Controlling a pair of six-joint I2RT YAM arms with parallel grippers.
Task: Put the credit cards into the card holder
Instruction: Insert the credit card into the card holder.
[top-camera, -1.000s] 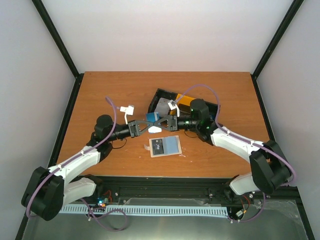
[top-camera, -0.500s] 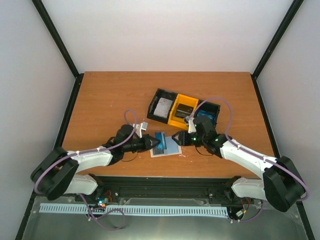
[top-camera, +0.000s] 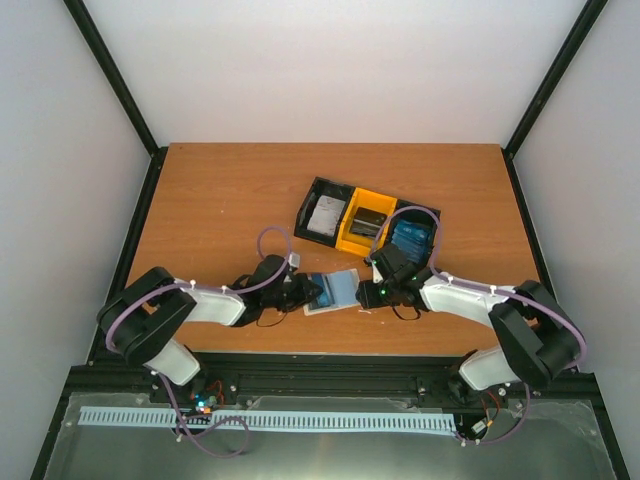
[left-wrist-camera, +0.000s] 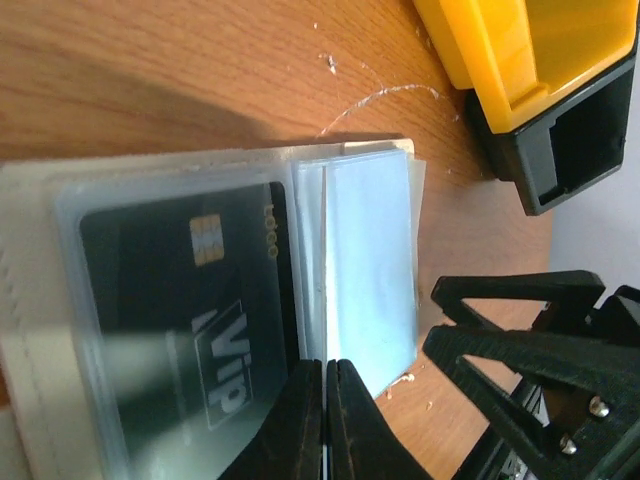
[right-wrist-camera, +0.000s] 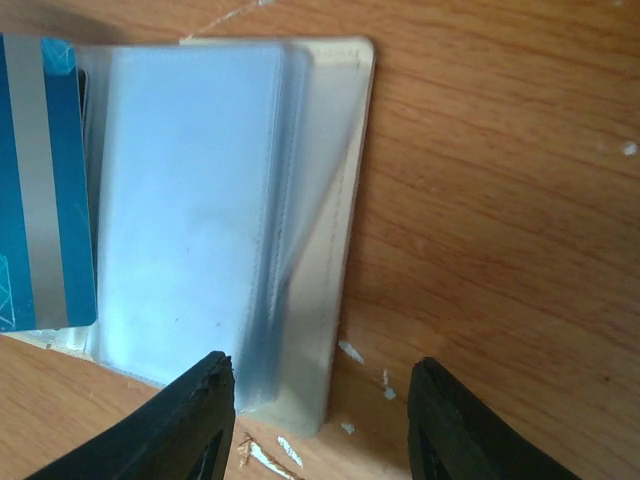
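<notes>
- Wooden tabletop (top-camera: 220, 200), boxed in by white walls and a black frame; both arms are bolted at its near edge and reach in to the card holder (top-camera: 345, 290).
- Card holder: lies opened flat on the wood close to the near edge, cream border outward, clear sleeves (left-wrist-camera: 365, 270) fanned over its right half.
- Left gripper (left-wrist-camera: 324, 372): fingers pressed together with no gap, their tips over the holder's middle at the sleeves' inner edge. The blue striped card is held between them.
- Dark card (left-wrist-camera: 190, 300): has a gold chip and sits inside a clear sleeve on the holder's left half.
- Blue striped card (right-wrist-camera: 40, 180): held on edge over the holder by the left gripper. Whether it is sleeved cannot be told.
- Right gripper (right-wrist-camera: 320, 368): fingers spread wide, straddling the holder's cream right border (right-wrist-camera: 345, 200), gripping nothing.
- Tray (top-camera: 345, 243): black and yellow with three compartments, it stands just beyond the holder and apart from it.
- Tray contents, counted from the holder's left: a grey-white card (top-camera: 325, 215), a dark item (top-camera: 368, 218) in the yellow middle bay, and a blue card (top-camera: 413, 235).
</notes>
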